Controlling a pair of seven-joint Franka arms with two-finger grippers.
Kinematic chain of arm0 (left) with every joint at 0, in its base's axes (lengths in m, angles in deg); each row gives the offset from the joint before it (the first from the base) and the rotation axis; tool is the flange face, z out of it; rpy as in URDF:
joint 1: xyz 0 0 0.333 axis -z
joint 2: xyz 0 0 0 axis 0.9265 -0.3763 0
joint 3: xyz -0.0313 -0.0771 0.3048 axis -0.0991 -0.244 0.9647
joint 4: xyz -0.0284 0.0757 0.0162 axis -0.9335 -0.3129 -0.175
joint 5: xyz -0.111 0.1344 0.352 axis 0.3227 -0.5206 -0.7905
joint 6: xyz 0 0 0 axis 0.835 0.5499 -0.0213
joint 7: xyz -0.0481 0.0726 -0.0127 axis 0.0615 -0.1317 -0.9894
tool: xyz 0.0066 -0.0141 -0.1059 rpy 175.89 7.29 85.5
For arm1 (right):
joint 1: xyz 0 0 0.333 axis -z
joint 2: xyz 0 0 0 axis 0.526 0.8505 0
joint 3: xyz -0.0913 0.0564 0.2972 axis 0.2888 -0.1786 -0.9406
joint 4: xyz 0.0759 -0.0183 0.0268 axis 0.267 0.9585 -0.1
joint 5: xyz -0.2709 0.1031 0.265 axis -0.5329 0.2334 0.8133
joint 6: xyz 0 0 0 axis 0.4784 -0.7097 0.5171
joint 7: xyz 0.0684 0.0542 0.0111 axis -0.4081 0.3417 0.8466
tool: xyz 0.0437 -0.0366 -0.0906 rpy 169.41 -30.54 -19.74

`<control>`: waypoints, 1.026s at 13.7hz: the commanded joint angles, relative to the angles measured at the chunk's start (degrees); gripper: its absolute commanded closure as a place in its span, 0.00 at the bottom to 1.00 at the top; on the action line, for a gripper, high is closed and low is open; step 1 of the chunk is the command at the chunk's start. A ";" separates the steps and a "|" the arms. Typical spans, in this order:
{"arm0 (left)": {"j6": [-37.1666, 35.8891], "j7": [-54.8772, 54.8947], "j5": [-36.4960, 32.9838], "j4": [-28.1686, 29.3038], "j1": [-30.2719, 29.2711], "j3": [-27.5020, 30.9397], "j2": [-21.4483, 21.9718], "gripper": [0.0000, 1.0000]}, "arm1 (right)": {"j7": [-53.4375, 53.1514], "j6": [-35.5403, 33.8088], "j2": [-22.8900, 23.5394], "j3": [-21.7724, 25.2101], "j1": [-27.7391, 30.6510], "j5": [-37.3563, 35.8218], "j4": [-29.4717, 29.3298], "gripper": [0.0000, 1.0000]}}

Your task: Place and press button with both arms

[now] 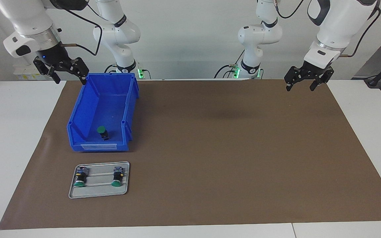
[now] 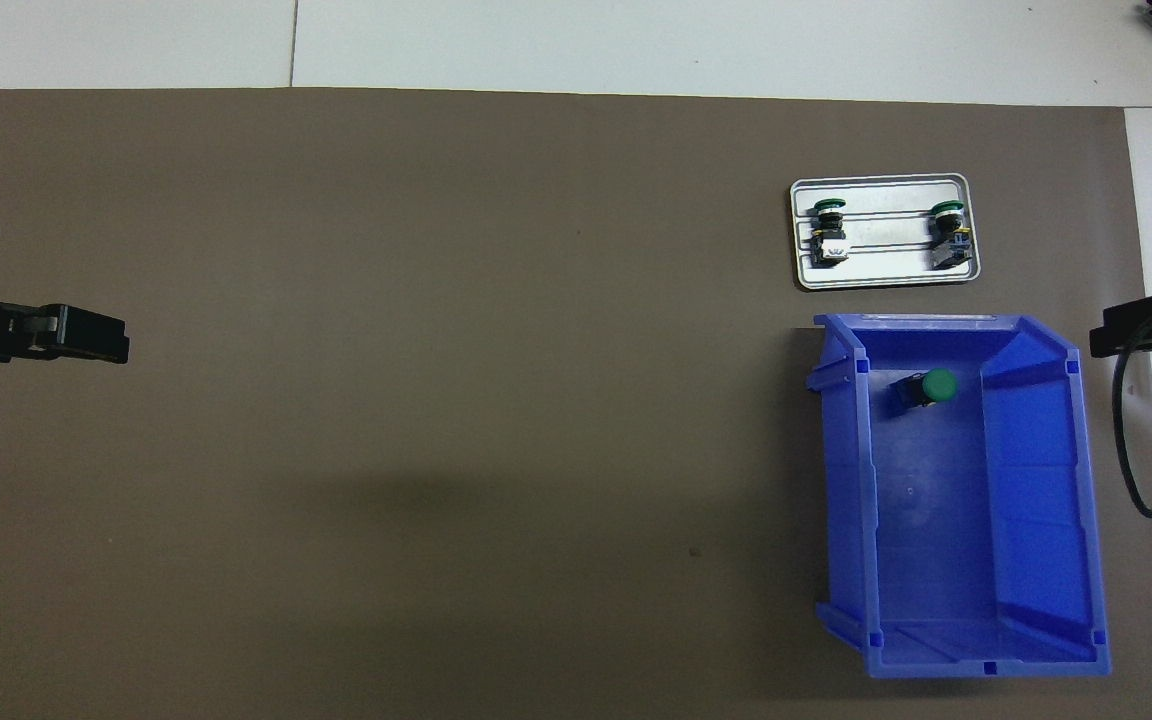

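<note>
White tabletop (image 1: 18,138) carries a brown mat (image 1: 230,148). On the mat toward the right arm's end: a blue bin (image 1: 88,102), and just beside it, farther from the robots, a grey tray (image 1: 99,191).

1. No readable text, brand, number or sign is found in either view.
2. A pale label strip (image 1: 98,145) is seen on the low front wall of the blue bin (image 1: 78,109), but nothing on it can be read.
3. Dark bands with faint marks are carried on the arms' joints in the facing view; they cannot be made out.
</note>
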 commanded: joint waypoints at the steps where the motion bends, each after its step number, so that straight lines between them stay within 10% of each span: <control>1: -0.11 -0.04 -0.20 0.66 -0.53 -0.33 0.63 0.00 | 1.63 1.53 -1.30 -0.63 0.57 -0.42 1.79 0.00; 14: -0.11 -0.04 -0.20 0.66 -0.53 -0.33 0.63 0.00 | 4.00 0.38 -1.48 -0.89 -0.22 -1.21 2.23 0.00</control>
